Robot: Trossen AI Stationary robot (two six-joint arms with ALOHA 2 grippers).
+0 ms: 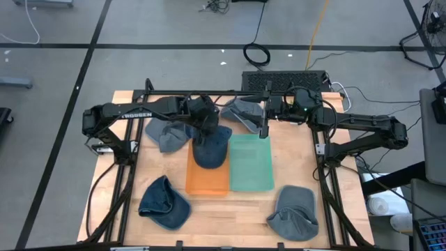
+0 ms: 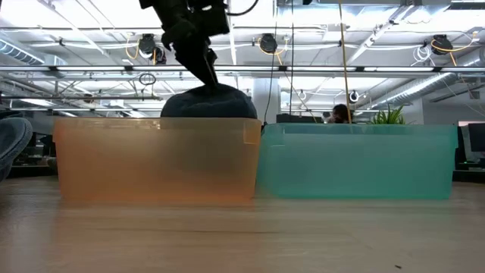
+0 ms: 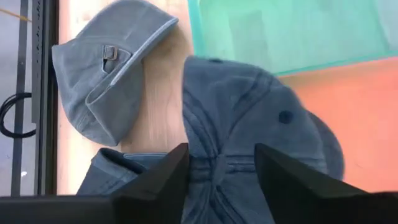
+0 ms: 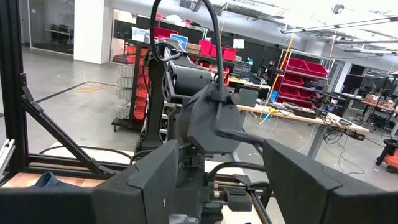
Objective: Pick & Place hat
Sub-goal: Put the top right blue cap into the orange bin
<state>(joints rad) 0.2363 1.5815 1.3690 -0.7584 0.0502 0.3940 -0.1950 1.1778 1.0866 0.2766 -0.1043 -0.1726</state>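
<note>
A dark blue hat (image 1: 212, 148) lies on the far end of the orange bin (image 1: 207, 183), its crown rising above the bin's rim in the low view (image 2: 208, 102). My left gripper (image 3: 221, 168) hangs just over it, slanting down, open, with one finger on each side of the hat's rear (image 3: 214, 168). It is also in the high view (image 1: 207, 131) and the low view (image 2: 206, 72). My right gripper (image 4: 221, 180) is raised at the far right (image 1: 265, 125), pointing level and open with nothing between its fingers. My left gripper is open around the hat's rear seam area (image 3: 217, 158), coming from above and the far side. Whether either finger (image 3: 168, 180) still touches the cloth, I cannot tell. The hat rests on the orange bin, not lifted.
A green bin (image 1: 252, 171) stands right of the orange one. Other hats lie on the table: grey-blue at far left (image 1: 167, 132), grey at the far middle (image 1: 244, 111), dark blue near left (image 1: 164, 203), grey near right (image 1: 294, 213).
</note>
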